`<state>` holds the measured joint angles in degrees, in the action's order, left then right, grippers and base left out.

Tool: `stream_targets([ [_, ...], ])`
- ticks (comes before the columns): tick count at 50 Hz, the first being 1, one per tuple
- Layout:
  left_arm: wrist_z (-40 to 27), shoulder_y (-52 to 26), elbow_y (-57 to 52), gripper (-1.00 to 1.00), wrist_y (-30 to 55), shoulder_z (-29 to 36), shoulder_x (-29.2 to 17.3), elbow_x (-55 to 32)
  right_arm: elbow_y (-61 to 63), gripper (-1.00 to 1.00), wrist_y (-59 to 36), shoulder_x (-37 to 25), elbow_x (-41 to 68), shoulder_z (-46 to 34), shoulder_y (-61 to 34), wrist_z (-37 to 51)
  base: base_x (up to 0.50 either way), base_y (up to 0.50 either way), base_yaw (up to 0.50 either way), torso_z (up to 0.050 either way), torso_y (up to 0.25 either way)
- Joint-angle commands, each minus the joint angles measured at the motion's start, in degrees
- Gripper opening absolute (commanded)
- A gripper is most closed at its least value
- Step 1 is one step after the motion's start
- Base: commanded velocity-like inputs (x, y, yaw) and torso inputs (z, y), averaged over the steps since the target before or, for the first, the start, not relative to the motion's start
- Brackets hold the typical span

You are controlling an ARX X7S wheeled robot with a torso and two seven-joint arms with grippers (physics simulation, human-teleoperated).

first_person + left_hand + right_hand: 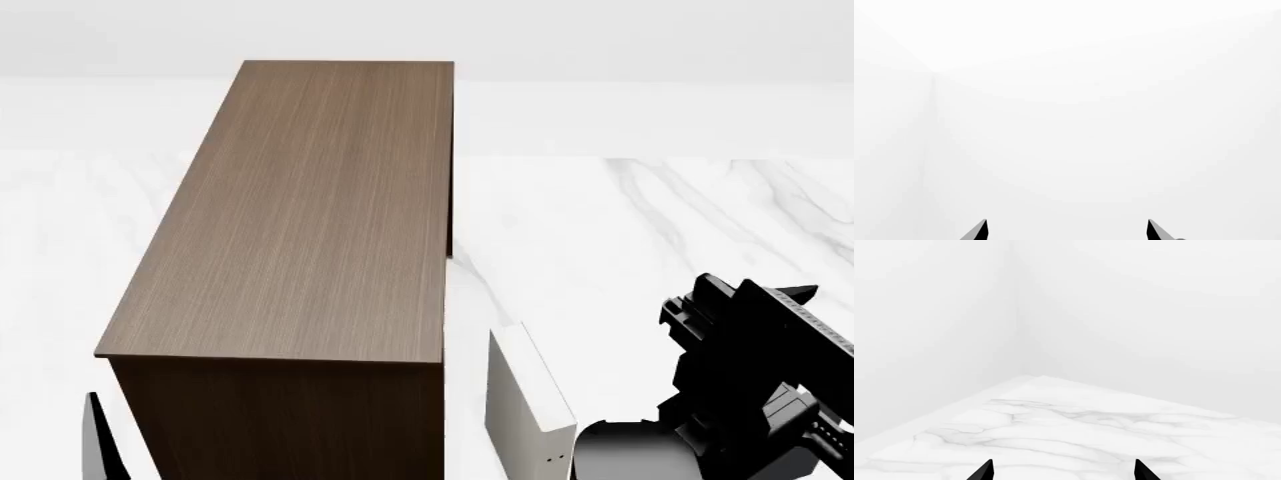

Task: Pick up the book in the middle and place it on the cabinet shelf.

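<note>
Bare cabinet shelf (300, 220) top; marble floor (641, 230) alongside.

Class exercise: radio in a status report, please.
Both end effectors open, empty. Dark book in view. Cabinet top bare. One white book beside it.

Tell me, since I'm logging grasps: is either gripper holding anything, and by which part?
Nothing. The left gripper and right gripper both show parted fingertips with empty space between.
</note>
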<state>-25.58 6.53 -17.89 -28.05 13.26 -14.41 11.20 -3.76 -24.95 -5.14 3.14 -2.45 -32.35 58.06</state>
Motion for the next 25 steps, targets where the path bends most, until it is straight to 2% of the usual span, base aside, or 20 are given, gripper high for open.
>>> stream_targets([
  [1, 1.2, 0.0, 0.0, 1.0, 0.3, -0.9, 0.8, 0.8, -3.3, 1.0, 1.6, 0.4, -0.5, 0.7, 0.8, -0.4, 0.0, 0.0, 0.0, 0.0, 0.0],
  [25, 0.4, -0.5, 0.2, 1.0, 1.0, -0.5, 0.3, 0.5, -6.5, 1.0, 2.6, -0.1, 1.2, -2.0, 2.4, -0.6, 0.0, 0.0, 0.0, 0.0, 0.0],
])
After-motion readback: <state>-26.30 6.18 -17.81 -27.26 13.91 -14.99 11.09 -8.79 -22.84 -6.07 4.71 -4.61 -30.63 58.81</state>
